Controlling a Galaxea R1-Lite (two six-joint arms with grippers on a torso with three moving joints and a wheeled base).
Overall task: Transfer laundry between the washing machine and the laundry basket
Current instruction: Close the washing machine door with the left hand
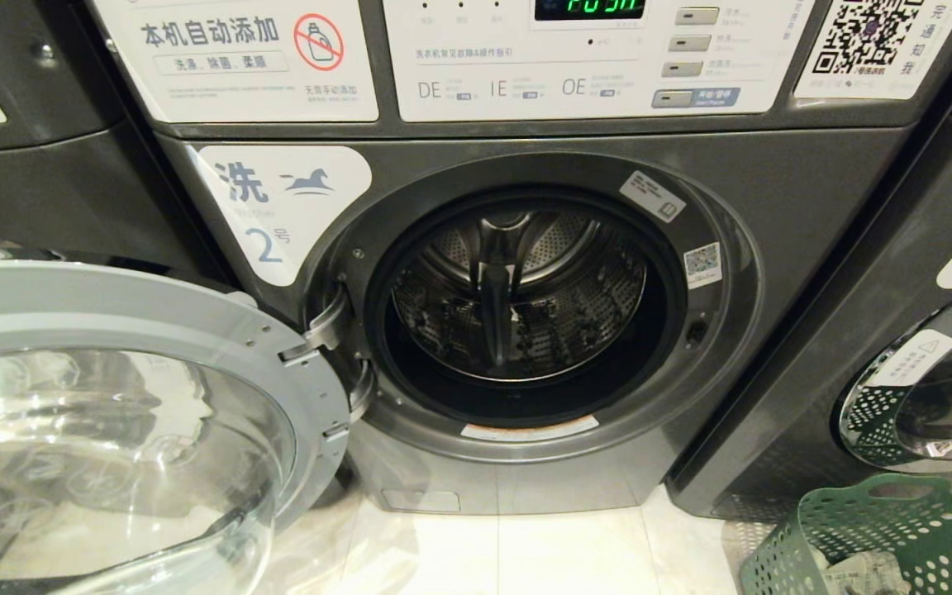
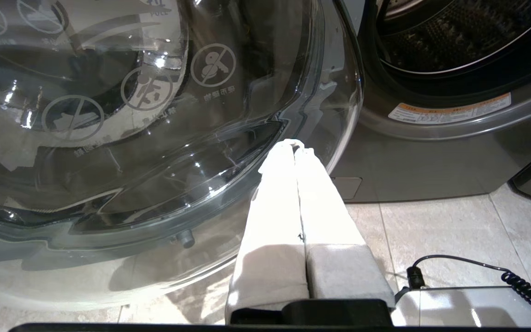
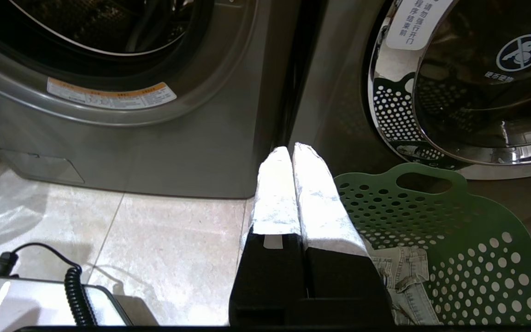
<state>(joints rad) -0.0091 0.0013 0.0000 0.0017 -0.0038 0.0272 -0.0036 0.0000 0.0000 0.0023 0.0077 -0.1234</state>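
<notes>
The dark grey washing machine (image 1: 773,215) labelled 2 faces me with its round glass door (image 1: 112,430) swung open to the left; the steel drum (image 1: 517,297) looks empty. The green perforated laundry basket (image 1: 897,529) stands on the floor at the lower right, holding pale denim laundry (image 3: 399,276). My left gripper (image 2: 297,146) is shut and empty, low beside the open door (image 2: 132,115). My right gripper (image 3: 292,150) is shut and empty, just left of the basket (image 3: 459,230). Neither arm shows in the head view.
The alike machine labelled 1 (image 1: 939,347) stands to the right with its door shut, another machine (image 1: 30,149) to the left. Pale floor tiles (image 1: 525,554) lie before the machines. My base with a coiled cable (image 2: 523,286) is low in both wrist views.
</notes>
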